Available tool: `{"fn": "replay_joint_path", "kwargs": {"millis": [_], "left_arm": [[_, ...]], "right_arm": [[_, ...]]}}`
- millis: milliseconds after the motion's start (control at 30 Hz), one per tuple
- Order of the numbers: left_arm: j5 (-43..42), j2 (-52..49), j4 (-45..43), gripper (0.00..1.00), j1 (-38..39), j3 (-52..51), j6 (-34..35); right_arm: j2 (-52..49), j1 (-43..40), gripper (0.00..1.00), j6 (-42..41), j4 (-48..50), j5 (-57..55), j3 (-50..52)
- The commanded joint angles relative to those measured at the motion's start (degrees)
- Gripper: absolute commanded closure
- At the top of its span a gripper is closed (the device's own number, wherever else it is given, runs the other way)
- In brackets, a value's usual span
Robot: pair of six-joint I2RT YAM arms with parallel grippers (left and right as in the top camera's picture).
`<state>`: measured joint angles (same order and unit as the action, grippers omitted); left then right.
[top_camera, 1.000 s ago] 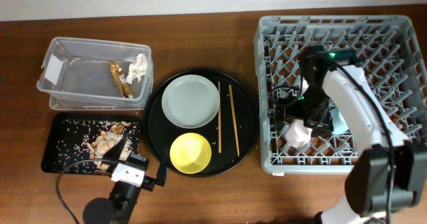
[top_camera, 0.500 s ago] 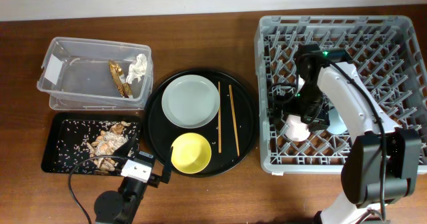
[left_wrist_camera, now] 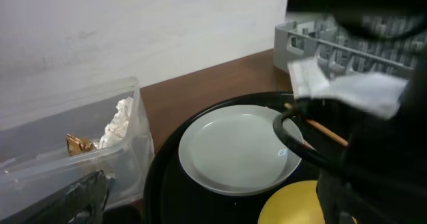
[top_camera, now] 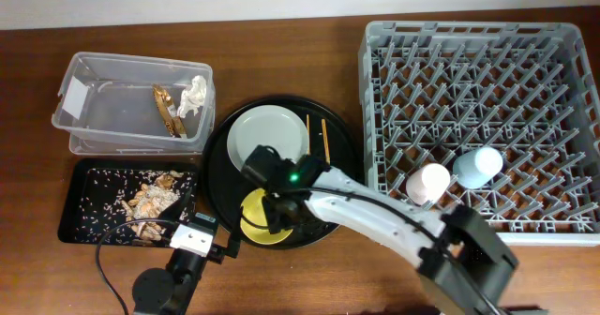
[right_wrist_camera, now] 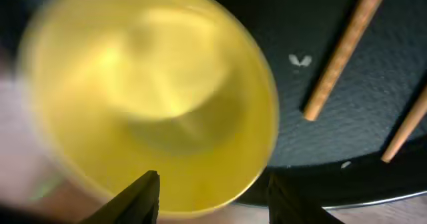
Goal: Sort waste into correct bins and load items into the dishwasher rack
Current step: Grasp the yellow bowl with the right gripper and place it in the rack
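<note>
Right now the piece in play looks to be the small yellow bowl (top_camera: 253, 223), which sits mouth-up at the near edge of the round black tray (top_camera: 342, 179), just in front of the pale grey-green plate (top_camera: 267, 142) and beside the two chopsticks (top_camera: 327, 156). The right gripper (top_camera: 279, 210) hangs directly over the bowl. In the right wrist view the bowl (right_wrist_camera: 147, 97) fills most of the frame, and the gripper (right_wrist_camera: 212, 184) has its two fingers spread apart with nothing between them, both tips level with the rim nearest the camera, so the jaws look set to straddle that edge. No contact is visible. The view is blurred, so how much gap remains is hard to say. A rim pinch makes sense, since the bowl is too wide to take across its body. The dishes not yet loaded are grouped on the tray. The pink cup (top_camera: 429, 179) and the light blue cup (top_camera: 478, 165) stand among the pegs of the dishwasher rack (top_camera: 562, 226), well apart from the bowl. The wrapper (top_camera: 167, 109) and tissue (top_camera: 194, 95) lie in the clear tub (top_camera: 94, 137), and the food scraps (top_camera: 150, 201) in the shallow black tray (top_camera: 75, 202), so the sorting appears done. The left gripper (top_camera: 211, 245) is parked near the table's front edge, and its jaws are wide apart.
</note>
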<state>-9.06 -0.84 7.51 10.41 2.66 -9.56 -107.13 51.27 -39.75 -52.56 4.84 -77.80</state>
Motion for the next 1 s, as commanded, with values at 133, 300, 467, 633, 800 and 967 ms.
{"fn": "replay_joint_path", "kwargs": {"millis": [133,300,467,633,800,967], "left_arm": [[-0.61,0.39,-0.39,0.01,-0.37,-0.55,-0.83],[-0.61,0.39,-0.39,0.01,-0.37,-0.55,-0.83],[-0.61,0.39,-0.39,0.01,-0.37,-0.57,-0.83],[-0.61,0.39,-0.37,0.01,-0.37,-0.57,-0.83],[-0.61,0.39,-0.39,0.01,-0.37,-0.55,-0.83],[-0.61,0.39,-0.39,0.01,-0.37,-0.55,-0.83]], "right_arm": [[-0.96,-2.84,0.96,-2.67,-0.74,-1.75,-0.02],[28.83,-14.05,0.96,3.34,-7.67,-28.33,-0.98],[28.11,-31.39,0.96,3.34,-8.33,-70.27,-0.96],[9.77,-39.52,0.96,9.40,-0.94,-79.06,-0.96],[-1.51,-40.04,0.96,27.36,13.38,-84.89,-0.96],[-2.97,-40.52,0.96,27.54,12.68,-85.48,-0.96]]}}
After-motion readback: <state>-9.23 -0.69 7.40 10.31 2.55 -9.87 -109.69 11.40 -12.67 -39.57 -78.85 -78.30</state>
